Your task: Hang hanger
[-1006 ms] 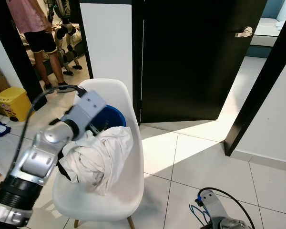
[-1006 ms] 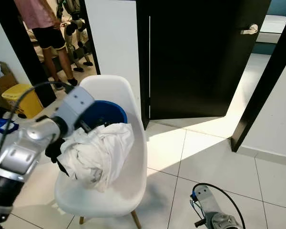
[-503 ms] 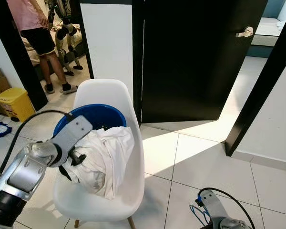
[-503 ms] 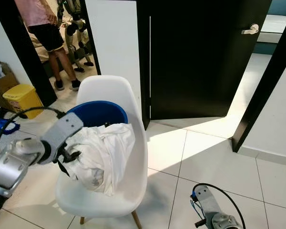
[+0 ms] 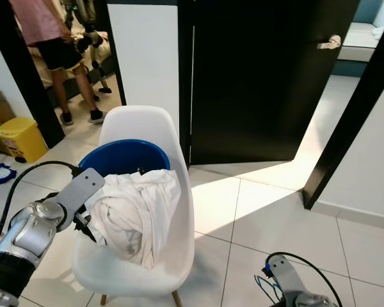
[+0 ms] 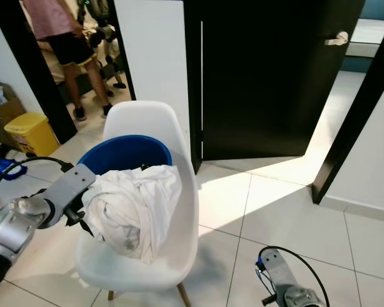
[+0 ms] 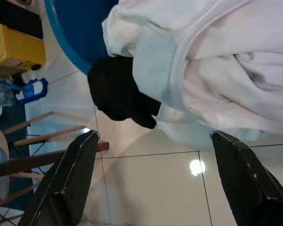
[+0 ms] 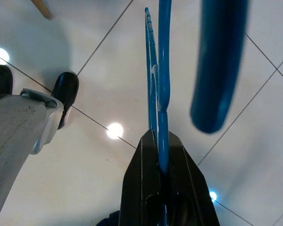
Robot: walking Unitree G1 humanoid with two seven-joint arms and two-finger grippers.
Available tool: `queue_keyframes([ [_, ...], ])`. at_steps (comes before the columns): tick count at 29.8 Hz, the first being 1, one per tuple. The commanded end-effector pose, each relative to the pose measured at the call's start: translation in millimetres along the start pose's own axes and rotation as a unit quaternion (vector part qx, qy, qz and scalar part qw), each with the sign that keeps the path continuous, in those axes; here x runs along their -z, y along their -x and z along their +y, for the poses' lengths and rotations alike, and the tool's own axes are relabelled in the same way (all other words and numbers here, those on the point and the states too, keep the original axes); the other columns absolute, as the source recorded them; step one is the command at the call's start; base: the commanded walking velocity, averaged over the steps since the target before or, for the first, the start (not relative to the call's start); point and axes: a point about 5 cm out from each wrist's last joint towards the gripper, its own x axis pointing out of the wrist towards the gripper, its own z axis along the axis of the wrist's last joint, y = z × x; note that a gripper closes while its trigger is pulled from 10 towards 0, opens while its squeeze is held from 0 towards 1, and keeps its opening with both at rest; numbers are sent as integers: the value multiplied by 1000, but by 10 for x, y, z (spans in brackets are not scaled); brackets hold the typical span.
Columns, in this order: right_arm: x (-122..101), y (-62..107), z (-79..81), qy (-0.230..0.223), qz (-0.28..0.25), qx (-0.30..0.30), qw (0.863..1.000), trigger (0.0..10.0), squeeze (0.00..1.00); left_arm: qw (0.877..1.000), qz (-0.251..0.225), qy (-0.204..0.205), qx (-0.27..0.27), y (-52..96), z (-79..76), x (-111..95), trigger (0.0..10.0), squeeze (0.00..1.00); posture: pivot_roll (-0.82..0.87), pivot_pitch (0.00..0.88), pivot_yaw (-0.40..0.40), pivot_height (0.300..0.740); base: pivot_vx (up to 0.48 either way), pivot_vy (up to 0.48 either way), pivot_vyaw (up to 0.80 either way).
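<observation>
From the head camera I see my left arm beside the white chair (image 5: 159,211), where white laundry (image 5: 139,204) spills from a blue basket (image 5: 125,157). On the left wrist feed, my left end effector (image 7: 155,162) gapes wide before the laundry. On the right wrist feed, my right end effector (image 8: 158,141) pinches the blue hanger (image 8: 160,80) above the tiled floor (image 8: 89,94).

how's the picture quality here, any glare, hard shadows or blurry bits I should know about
Eye views: sharp, hard sunlight patch on the white tiled floor beside the black door. Left wrist view: ceiling-light glare on the tiles, open left gripper in focus. Right wrist view: round glare spots; the blue plastic hanger clamped in the right gripper, with its near part blurred.
</observation>
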Motion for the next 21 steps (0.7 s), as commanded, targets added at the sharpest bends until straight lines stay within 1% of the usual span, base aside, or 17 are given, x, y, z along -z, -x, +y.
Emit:
queue_keyframes([
  [1,22,-1,6,5,5,-2,1000,10000,0,1000,-1,-7,2,-59,-66,0,10000,0,-35,0,6,740,0,0,0],
  [2,22,-1,6,5,5,-2,1000,10000,0,1000,-1,-7,2,-59,-66,0,10000,0,-35,0,6,740,0,0,0],
  [3,31,-1,3,5,6,-2,1000,10000,0,1000,-8,-4,4,-102,-111,1,10000,0,-41,0,6,740,0,0,0],
  [5,31,-1,3,5,6,-2,1000,10000,0,1000,-8,-4,4,-102,-111,1,10000,0,-41,0,6,740,0,0,0],
  [6,38,0,0,5,7,-1,1000,10000,0,1000,-19,0,5,-139,-153,-7,10000,0,-44,0,4,740,0,0,0],
  [8,38,0,0,5,7,-1,1000,10000,0,1000,-19,0,5,-139,-153,-7,10000,0,-44,0,4,740,0,0,0],
  [9,46,1,-6,5,8,-1,1000,10000,0,1000,-30,2,6,-178,-195,-15,10000,0,-49,0,1,740,0,0,0],
  [11,46,1,-6,5,8,-1,1000,10000,0,1000,-30,2,6,-178,-195,-15,10000,0,-49,0,1,740,0,0,0],
  [12,52,2,-11,6,9,0,1000,10000,0,999,-37,2,5,-202,-222,-20,10000,0,-49,0,0,740,0,0,0],
  [21,64,6,-29,8,11,2,1000,10000,0,999,-37,9,-31,-264,-172,22,10000,0,-57,0,-5,740,0,0,0],
])
